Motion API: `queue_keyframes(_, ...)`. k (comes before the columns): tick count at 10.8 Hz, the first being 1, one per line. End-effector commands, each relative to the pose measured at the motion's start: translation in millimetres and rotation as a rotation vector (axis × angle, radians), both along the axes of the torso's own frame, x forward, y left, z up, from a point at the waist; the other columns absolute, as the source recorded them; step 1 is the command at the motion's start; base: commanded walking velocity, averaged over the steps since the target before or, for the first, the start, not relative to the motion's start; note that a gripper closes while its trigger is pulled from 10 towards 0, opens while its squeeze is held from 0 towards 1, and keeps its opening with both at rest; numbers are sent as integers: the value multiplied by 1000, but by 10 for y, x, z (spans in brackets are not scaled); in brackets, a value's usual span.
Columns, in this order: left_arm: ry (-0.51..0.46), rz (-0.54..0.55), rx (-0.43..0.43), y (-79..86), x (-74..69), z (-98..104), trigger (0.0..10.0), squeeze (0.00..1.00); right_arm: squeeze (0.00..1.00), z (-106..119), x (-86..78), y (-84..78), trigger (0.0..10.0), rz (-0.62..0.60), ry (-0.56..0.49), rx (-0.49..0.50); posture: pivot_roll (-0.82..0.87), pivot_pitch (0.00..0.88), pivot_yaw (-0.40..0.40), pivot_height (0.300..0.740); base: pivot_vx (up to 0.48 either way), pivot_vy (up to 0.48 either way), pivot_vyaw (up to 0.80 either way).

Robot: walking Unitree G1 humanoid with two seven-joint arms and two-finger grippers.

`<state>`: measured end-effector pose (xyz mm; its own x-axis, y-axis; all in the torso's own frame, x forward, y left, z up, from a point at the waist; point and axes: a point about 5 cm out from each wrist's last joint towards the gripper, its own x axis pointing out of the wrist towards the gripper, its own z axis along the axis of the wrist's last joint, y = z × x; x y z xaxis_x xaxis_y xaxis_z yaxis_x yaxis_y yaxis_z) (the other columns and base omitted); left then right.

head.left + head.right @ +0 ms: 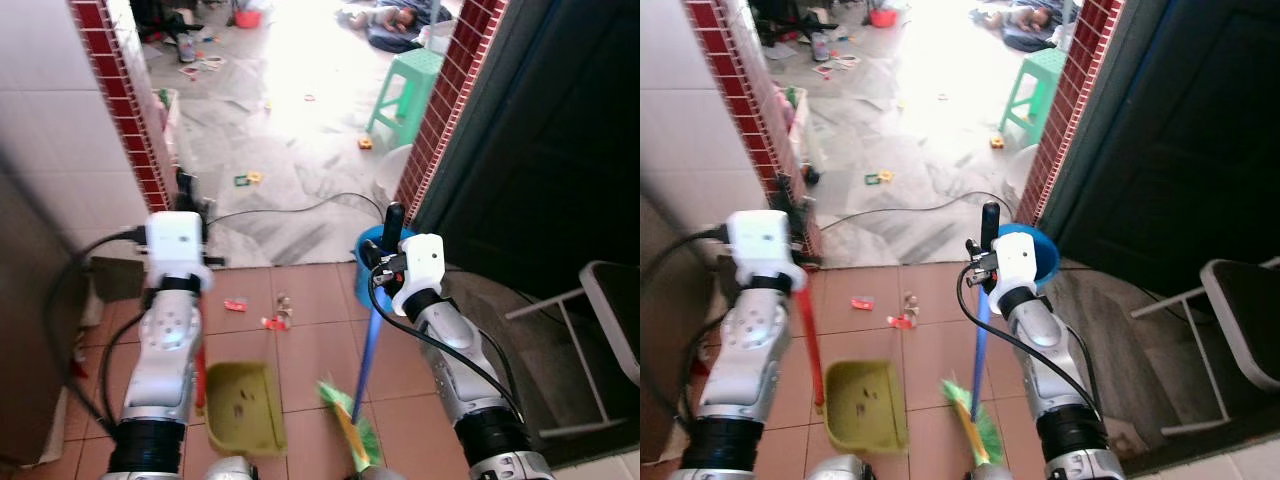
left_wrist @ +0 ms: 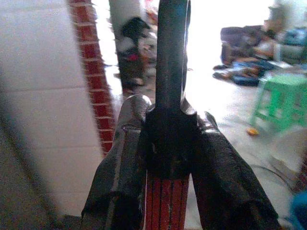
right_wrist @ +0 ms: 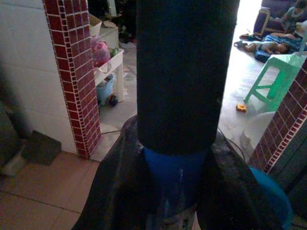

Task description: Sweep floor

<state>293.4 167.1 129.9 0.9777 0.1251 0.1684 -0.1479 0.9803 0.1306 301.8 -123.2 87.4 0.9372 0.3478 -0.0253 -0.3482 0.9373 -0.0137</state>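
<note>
The right pincer is clamped on the broom handle, its fingers pressing the blue shaft just under the black grip; in the left eye view it sits right of centre, before the blue bucket; the broom's green bristles rest on the terracotta floor at the lower middle. The left pincer is closed on the red dustpan handle, at the left of the frame; the olive dustpan lies low, just left of the bristles. Red scraps lie on the tiles above the dustpan. A green stool stands in the upper right, beyond the doorway.
</note>
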Motion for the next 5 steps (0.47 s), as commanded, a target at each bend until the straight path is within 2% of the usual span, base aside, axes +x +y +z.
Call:
queue_keyframes(1,-63,18,27,-31,-8,74,10000,0,0,161,36,-6,10000,5,-75,-5,10,0,-58,740,0,0,0)
queue_keyframes(3,-8,41,9,1,-47,-152,10000,0,0,225,37,32,10000,24,-116,-15,12,0,-61,740,0,0,0)
queue_keyframes(4,16,7,-33,-29,-42,-253,10000,0,0,267,54,38,10000,22,-138,-21,13,0,-67,740,0,0,788)
queue_keyframes(5,31,-42,-61,-85,-25,-279,10000,0,0,288,67,36,10000,18,-143,-10,15,0,-69,740,0,0,406)
